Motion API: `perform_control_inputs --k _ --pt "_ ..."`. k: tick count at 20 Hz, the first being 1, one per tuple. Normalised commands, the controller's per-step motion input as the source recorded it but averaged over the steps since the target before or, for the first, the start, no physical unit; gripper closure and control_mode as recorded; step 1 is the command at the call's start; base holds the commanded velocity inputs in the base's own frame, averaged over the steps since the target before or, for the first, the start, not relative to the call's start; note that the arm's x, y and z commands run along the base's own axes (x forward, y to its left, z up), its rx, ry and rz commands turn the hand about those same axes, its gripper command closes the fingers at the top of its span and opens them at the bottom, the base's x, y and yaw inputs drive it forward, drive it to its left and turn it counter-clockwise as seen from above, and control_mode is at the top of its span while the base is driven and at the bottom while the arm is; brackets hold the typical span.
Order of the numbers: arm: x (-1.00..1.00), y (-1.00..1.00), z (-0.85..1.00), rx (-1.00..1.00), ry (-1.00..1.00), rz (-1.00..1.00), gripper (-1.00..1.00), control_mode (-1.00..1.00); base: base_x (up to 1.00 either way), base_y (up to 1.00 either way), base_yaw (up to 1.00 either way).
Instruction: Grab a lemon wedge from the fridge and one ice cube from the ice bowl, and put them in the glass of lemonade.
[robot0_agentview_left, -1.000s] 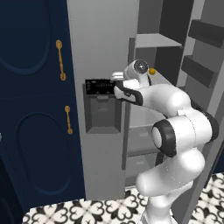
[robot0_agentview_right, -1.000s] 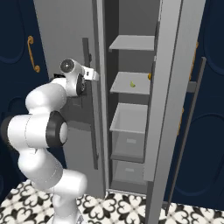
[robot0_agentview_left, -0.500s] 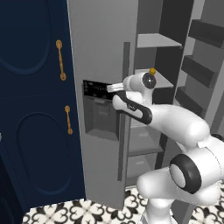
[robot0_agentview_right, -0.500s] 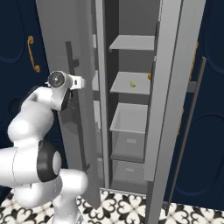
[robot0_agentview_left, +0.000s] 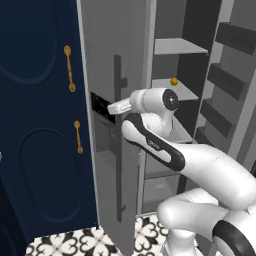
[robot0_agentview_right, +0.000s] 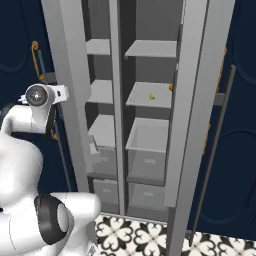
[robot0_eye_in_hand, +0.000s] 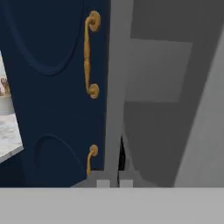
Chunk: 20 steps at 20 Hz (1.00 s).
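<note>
Right base view, centre: lemon wedge (robot0_agentview_right: 152, 96) on a middle shelf of the open fridge (robot0_agentview_right: 150, 49). Left base view instead: small orange fruit (robot0_agentview_left: 174, 81) upper right. Gripper (robot0_agentview_left: 111, 106) shut on the left fridge door's handle, tight beside the door (robot0_agentview_left: 115, 60) edge. Navy cabinets (robot0_eye_in_hand: 48, 87), gold handles (robot0_eye_in_hand: 89, 54); patterned floor tiles (robot0_agentview_right: 130, 234) below.

Fridge (robot0_agentview_right: 195, 100) open; lemon wedge (robot0_agentview_right: 152, 96) on middle shelf (orange fruit (robot0_agentview_right: 171, 87) beside door edge).

Light-grey fridge (robot0_agentview_right: 200, 75) — navy cabinets (robot0_agentview_left: 35, 125), gold handles (robot0_eye_in_hand: 89, 54).
</note>
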Motion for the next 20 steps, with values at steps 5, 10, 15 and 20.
perform_control_inputs --k 5,10,15,20 --pt "-0.75 0.71 0.92 -0.13 0.00 0.10 -1.00 -1.00 0.00 0.00 0.00" --pt "-0.65 0.15 0.80 -0.12 -0.03 0.01 -1.00 -1.00 0.00 0.00 0.00" --pt "-0.86 -0.24 0.41 0.00 -0.24 -0.01 -1.00 -1.00 0.00 0.00 0.00" --pt "-0.18 -0.91 0.00 0.18 -0.31 -0.01 -1.00 -1.00 0.00 0.00 0.00"
